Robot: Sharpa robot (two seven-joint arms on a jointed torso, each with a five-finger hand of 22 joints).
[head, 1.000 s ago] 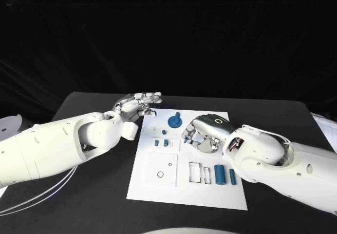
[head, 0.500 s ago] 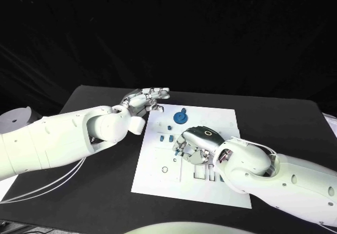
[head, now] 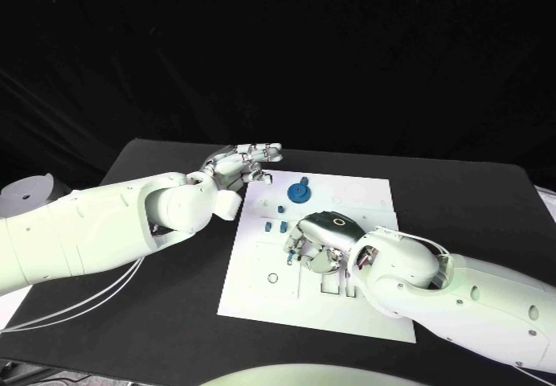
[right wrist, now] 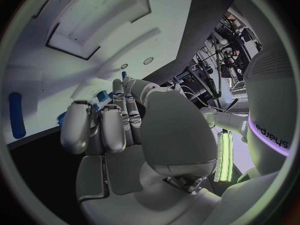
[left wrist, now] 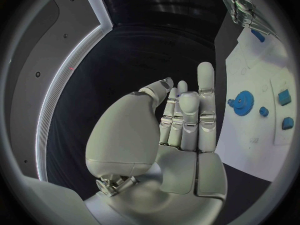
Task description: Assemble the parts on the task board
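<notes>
Since one second ago the right hand (head: 321, 239) has moved from the right side of the task board (head: 359, 211) to its middle, and now it hangs low over the parts there with the fingers curled downward. I cannot tell whether it holds a part, because the fingertips are hidden by the hand itself; in the right wrist view the fingers (right wrist: 103, 127) are bent close together, with small blue pieces (right wrist: 100, 96) just beyond them and a blue cylinder (right wrist: 17, 114) lying on the white plate off to one side.

The task board lies flat on the black surface (head: 464, 193), its long side going away from the robot. In its near half there are shallow rectangular recesses and a small round hole (head: 271, 279); what lies in the recesses is mostly covered by the right hand.

Farther on, two small blue blocks (head: 273, 227) stand side by side just left of the right hand, and a small blue peg (head: 282, 210) stands beyond them. A blue gear (head: 300, 191) with fine teeth sits in the far half of the board.

At the far left corner of the board the left hand (head: 239, 166) hovers with straight fingers close together, holding nothing, and it has shifted only a little.
</notes>
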